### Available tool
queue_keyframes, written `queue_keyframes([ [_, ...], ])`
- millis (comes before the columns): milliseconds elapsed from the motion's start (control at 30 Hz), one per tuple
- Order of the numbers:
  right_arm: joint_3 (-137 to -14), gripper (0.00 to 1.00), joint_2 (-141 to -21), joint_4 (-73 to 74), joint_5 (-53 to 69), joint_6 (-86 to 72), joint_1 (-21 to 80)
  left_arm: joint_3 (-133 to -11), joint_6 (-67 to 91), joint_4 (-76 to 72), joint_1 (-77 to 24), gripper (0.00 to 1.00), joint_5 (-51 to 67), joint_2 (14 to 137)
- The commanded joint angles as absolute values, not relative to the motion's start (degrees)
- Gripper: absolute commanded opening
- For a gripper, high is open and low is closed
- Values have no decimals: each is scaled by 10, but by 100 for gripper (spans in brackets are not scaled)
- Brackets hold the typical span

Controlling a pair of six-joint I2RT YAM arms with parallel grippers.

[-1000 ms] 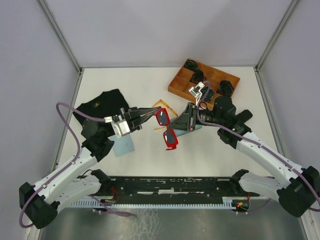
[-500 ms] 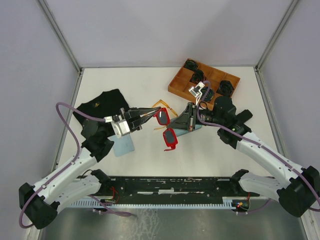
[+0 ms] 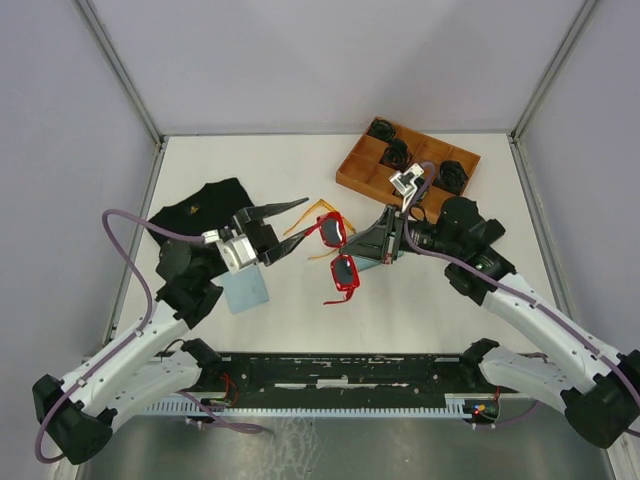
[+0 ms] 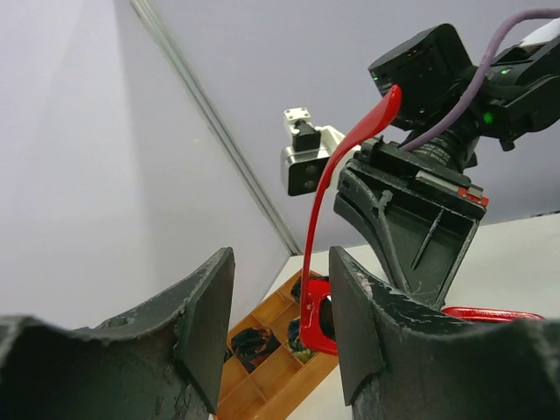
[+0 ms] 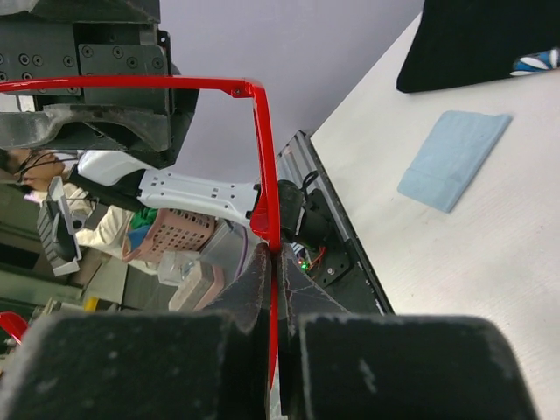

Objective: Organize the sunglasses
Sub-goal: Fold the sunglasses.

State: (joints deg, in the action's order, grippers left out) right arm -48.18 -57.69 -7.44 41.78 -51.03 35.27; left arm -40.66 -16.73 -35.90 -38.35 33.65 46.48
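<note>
My R gripper (image 3: 352, 244) was clamped on the red sunglasses (image 3: 338, 252), held up over mid table (image 3: 300, 160); orange-yellow pair (image 3: 322, 206) lay just behind. L gripper (image 3: 303, 218) was spread wide, free temple (image 4: 325, 201) showing betw. its fingers (image 4: 206, 324). I judged: close gently near hinge, fold w/o twisting frame.

Robot lab cell: plain panel walls (image 3: 340, 60), aluminium corner posts (image 3: 120, 70).
</note>
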Motion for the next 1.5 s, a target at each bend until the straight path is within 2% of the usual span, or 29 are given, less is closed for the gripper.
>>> queue_keyframes([
  [0,-493,0,-529,-34,343,-486,356,-406,-144,-350,-384,56,278,427],
  [133,-498,0,-483,63,227,-450,355,-397,-32,-303,-384,62,137,405],
  [333,-471,0,-410,160,35,-409,355,-399,125,-142,-384,70,-33,387],
  [467,-471,0,-401,258,-93,-403,355,-409,210,-9,-384,71,-92,391],
  [633,-509,0,-456,408,-249,-443,355,-434,311,191,-383,73,-148,435],
  [867,-512,0,-504,450,-294,-462,355,-423,359,320,-384,80,-152,502],
  [1000,-476,0,-477,404,-325,-440,355,-425,403,338,-384,85,-180,490],
  [1133,-453,0,-456,398,-360,-446,354,-398,379,278,-383,99,-118,449],
  [1333,-458,0,-439,387,-357,-444,354,-354,370,178,-390,96,-65,437],
  [1467,-462,0,-431,348,-351,-446,355,-375,351,168,-454,97,-125,476],
])
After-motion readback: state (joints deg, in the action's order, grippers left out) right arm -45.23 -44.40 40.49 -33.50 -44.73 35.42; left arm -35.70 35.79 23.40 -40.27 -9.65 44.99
